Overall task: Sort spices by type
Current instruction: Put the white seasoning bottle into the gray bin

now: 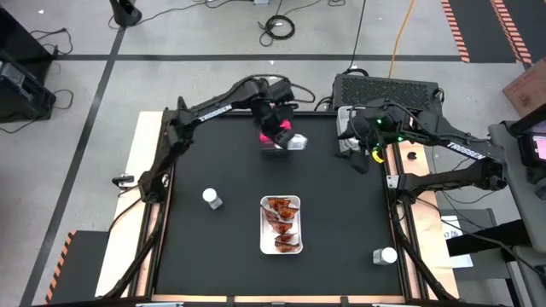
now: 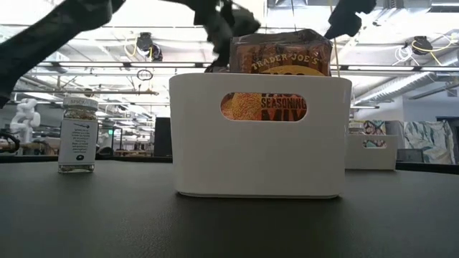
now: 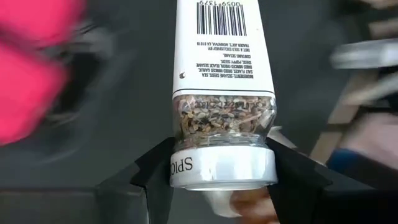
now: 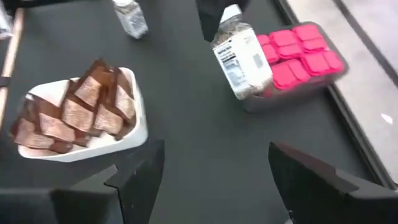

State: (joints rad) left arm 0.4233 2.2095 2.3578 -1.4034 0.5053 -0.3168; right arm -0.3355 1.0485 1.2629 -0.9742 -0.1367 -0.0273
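Presently, listed outward from the white tray point(image 1: 265, 228) at bench centre:

Packets: red-orange packets point(image 1: 281, 223) fill the tray, apparently all gathered; done, by my reading.

Loose jar, first: a white-capped jar point(image 1: 211, 199) stands on the black bench point(image 1: 341, 213), well to one side of the tray; unsorted.

Loose jar, second: another jar point(image 1: 386, 255) near the bench corner on the tray's other side; unsorted.

Left pincer point(image 1: 286, 139): beyond the tray, at the far edge, pinching a carried jar point(image 3: 222, 93) by its cap end, clear of the bench.

Pink boxes: pink cubes point(image 4: 298, 53) packed in a grey bin point(image 4: 292, 96) just beside the carried jar; seemingly done.

Right pincer point(image 4: 211, 168): spread, holding nothing, off toward the far right corner from the tray.

Remaining: all three jars need one shared place, I judge.

Writing, tray packet: "TRADER JOE'S" and "SEASONING" in the low view.

Writing, carried jar: barcode, ingredient lines too fine to quote surely, cap lettering beginning "SPIC".
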